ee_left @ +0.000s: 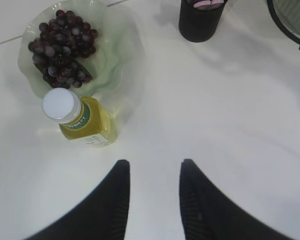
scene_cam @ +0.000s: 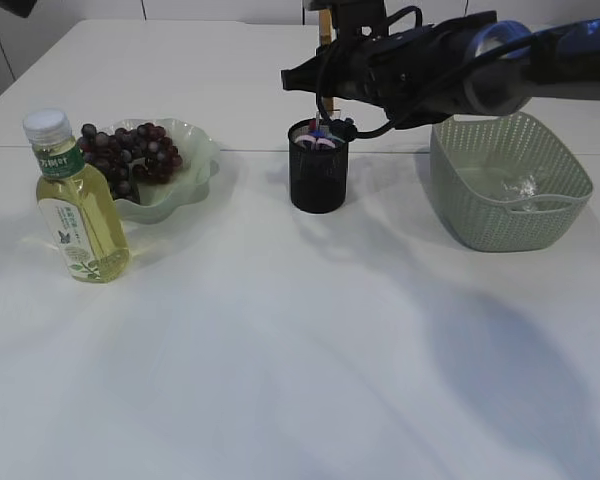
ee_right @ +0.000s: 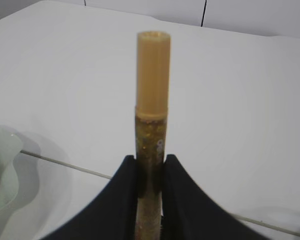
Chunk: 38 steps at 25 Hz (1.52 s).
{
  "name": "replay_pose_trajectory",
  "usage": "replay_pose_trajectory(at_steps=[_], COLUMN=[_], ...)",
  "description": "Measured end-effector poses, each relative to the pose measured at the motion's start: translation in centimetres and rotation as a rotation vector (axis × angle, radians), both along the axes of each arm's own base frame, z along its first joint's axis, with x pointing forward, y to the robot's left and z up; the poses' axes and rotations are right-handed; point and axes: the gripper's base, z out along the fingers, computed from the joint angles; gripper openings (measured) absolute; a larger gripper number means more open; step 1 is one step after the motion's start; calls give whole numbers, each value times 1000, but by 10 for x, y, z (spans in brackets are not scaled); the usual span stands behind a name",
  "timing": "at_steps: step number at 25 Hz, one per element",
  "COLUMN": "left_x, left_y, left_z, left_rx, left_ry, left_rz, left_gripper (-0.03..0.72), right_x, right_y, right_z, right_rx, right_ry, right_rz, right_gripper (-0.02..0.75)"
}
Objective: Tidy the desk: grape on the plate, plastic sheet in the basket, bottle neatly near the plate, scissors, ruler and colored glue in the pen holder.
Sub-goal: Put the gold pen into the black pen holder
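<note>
My right gripper is shut on the colored glue, an upright amber tube with a yellow cap. In the exterior view it holds the glue above the black pen holder, where the pink and purple scissors handles show. I cannot make out the ruler. The grape bunch lies on the pale green plate, with the bottle upright next to it. The plastic sheet lies in the basket. My left gripper hovers open and empty above the table near the bottle.
In the left wrist view the plate with the grape bunch is at the top left, the pen holder at the top centre and the basket's rim at the top right. A seam crosses the white table.
</note>
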Motion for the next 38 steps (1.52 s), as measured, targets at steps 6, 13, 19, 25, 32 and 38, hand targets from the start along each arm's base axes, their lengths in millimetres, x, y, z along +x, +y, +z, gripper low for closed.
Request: replay_pose_trajectory(at_steps=[6,13,19,25,32,38], left_x=[0,0,0,0,0,0], left_y=[0,0,0,0,0,0], left_z=[0,0,0,0,0,0], left_rx=[0,0,0,1,1,1], left_ry=[0,0,0,0,0,0], left_rz=[0,0,0,0,0,0], left_gripper=[246,246,246,246,246,246], right_x=[2,3,4,4,2,0], right_y=[1,2,2,2,8,11], right_z=[4,-3,-1,-2,-3,-1], right_rx=[10,18,23,26,40,44], right_ry=[-14,0,-3,0,24,32], right_rz=[-1,-5,-6,0,67,105], right_gripper=[142,142,143,187,250,251])
